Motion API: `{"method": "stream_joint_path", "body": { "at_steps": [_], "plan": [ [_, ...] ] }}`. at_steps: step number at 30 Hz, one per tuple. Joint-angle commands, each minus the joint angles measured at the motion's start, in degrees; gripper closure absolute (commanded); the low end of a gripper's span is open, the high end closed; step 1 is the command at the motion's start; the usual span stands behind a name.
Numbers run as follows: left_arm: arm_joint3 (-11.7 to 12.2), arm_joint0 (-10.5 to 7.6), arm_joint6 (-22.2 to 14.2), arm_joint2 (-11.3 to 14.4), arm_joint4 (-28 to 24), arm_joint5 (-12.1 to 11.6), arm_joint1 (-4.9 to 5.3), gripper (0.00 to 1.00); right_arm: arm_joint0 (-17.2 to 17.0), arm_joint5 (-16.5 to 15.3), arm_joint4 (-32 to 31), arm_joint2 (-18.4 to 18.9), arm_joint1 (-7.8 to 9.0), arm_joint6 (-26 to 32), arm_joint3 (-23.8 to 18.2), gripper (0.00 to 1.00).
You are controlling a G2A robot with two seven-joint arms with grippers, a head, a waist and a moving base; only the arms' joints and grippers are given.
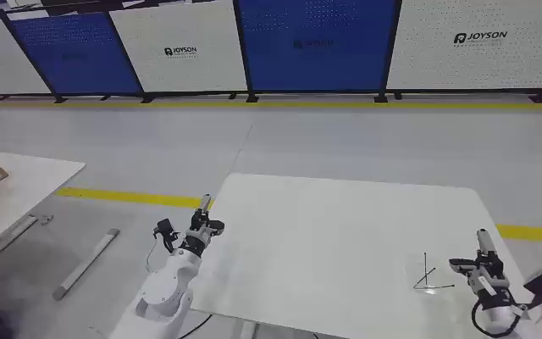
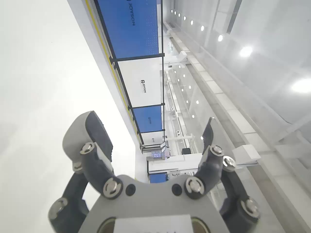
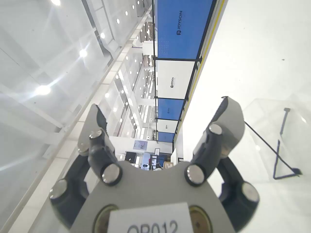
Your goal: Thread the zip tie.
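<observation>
Item: thin black plastic zip ties (image 3: 267,142), several, loosely crossed. They lie within what looks like a clear shallow plastic tray (image 3: 264,112) on the flat white table (image 1: 339,246), near its right-hand edge. One tie appears to stand propped with its head uppermost, probably leaning on the tray wall, and the others lie flat. None is threaded, so the task looks not yet begun. Right gripper (image 3: 161,106): grey two-finger claw with dark pads, released and holding nothing, poised just beside the tray. This placement likely makes it the arm to lift the first tie. Left gripper (image 2: 153,127): same pattern, likewise released and empty, stationed at the table's opposite edge, well apart from the ties. It is presumably held ready to receive the free end once a tie is raised. Handling note: the ties are slender and springy and they overlap, so a pinch may catch two at once or skid off the strap. The tray wall may also limit the approach angle.
</observation>
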Motion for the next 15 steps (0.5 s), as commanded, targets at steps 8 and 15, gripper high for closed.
{"method": "stream_joint_path", "body": {
  "at_steps": [8, 15],
  "plan": [
    [0.0, 0.0, 0.0, 0.0, 0.0, 0.0, 0.0, 0.0, -0.01, 0.0, 0.03, -0.03, 0.0, -0.1, 0.0, 0.22],
    [0.0, 0.0, 0.0, 0.0, 0.0, 0.0, 0.0, 0.0, 0.31, 0.44, -1.37, -0.12, 0.28, 4.27, -0.59, 0.0]
  ]
}}
